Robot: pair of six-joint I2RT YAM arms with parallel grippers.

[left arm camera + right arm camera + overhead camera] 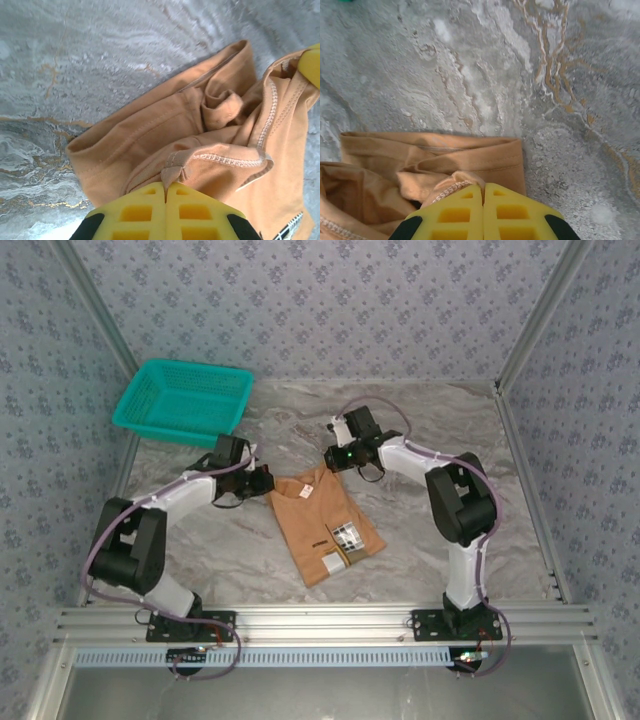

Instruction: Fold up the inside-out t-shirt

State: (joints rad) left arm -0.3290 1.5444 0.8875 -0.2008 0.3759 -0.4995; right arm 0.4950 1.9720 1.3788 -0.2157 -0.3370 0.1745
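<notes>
my left hand (pixel 165 187) is closed tight, pinching a stitched edge of the t-shirt (pixel 325 525) at the far-left corner of the cloth. my right hand (pixel 483 189) is closed the same way on a seam at the far-right corner. i hold both far corners because, as i judge it, the next fold brings this far end over toward the near end, and a corner in each hand keeps that edge straight as it goes. the shirt lies in the middle of the worktop (pixel 440 540) as a broad slanted rectangle, its other end toward the near edge. bare worktop runs along both sides and beyond the cloth, so there is room to lift and carry the cloth. the teal basket (pixel 185 400) sits at the far-left corner, apart from the shirt.
</notes>
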